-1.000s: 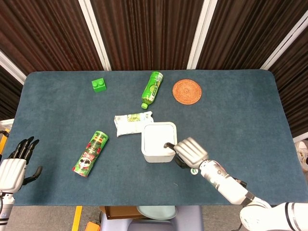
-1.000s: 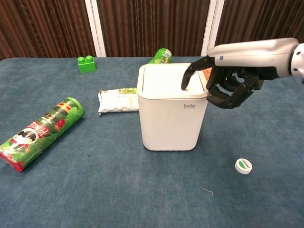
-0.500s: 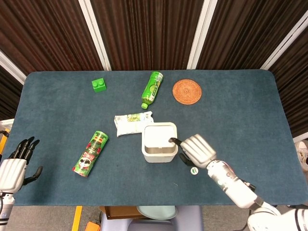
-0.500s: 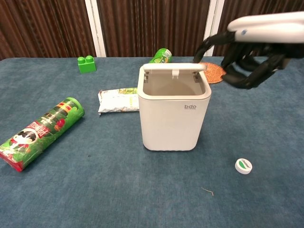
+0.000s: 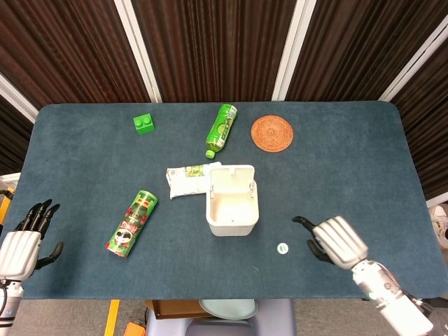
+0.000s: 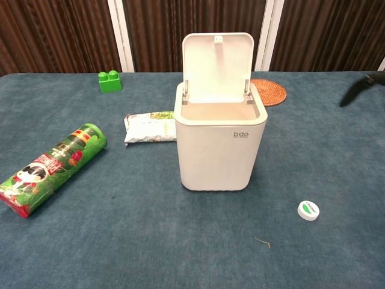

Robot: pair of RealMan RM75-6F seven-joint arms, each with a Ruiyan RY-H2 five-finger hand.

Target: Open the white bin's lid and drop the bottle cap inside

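The white bin [image 5: 232, 207] [image 6: 219, 144] stands mid-table with its lid [image 6: 217, 66] swung fully up at the back, its inside showing bare. A small white bottle cap with a green mark [image 5: 282, 248] [image 6: 308, 210] lies on the table to the bin's right front. My right hand [image 5: 334, 240] hovers right of the cap, apart from it, one finger extended and the others curled, holding nothing; only a fingertip [image 6: 360, 89] shows at the chest view's right edge. My left hand [image 5: 24, 234] hovers at the table's left front corner, fingers spread, holding nothing.
A chips can [image 5: 131, 223] lies left of the bin and a wrapped snack pack [image 5: 192, 179] behind it on the left. Further back lie a green bottle [image 5: 221, 129], a woven coaster [image 5: 271, 133] and a green block [image 5: 144, 123].
The lid popped up from shut to fully upright. My right hand left the lid's top and drew back to the right and toward the table's front. The left hand stayed put.
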